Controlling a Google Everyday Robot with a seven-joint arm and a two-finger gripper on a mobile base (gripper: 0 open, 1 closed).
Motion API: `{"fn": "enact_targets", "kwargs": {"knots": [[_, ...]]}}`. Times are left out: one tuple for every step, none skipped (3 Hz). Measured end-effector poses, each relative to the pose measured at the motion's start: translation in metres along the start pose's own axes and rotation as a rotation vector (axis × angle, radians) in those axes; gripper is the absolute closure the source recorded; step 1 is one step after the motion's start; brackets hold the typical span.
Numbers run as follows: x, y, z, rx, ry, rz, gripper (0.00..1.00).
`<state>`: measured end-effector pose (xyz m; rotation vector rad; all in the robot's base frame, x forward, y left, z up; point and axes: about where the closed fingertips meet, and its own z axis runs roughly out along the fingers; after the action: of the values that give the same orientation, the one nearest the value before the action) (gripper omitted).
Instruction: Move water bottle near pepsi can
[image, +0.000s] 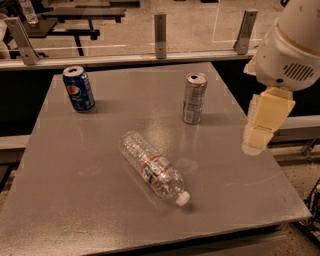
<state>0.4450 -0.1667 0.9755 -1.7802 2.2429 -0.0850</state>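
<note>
The water bottle (153, 169) lies on its side near the middle of the grey table (75, 200), white cap pointing to the front right. The pepsi can (79, 89) stands upright at the table's back left, well apart from the bottle. My gripper (260, 131) hangs from the white arm over the table's right edge, to the right of the bottle and above the tabletop. It holds nothing that I can see.
A taller silver-grey can (194, 98) stands upright at the back right of the table, between the gripper and the pepsi can. A rail with metal posts (160, 29) runs behind the table. The floor drops off past the right edge.
</note>
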Motion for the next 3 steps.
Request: {"fn": "enact_targets", "kwargs": {"knots": [[-0.025, 0.008, 0.009, -0.001, 0.039, 0.034, 0.0], [-0.058, 0.021, 0.028, 0.005, 0.101, 0.09, 0.0], [-0.076, 0.027, 0.046, -0.016, 0.132, 0.168, 0.0]]}}
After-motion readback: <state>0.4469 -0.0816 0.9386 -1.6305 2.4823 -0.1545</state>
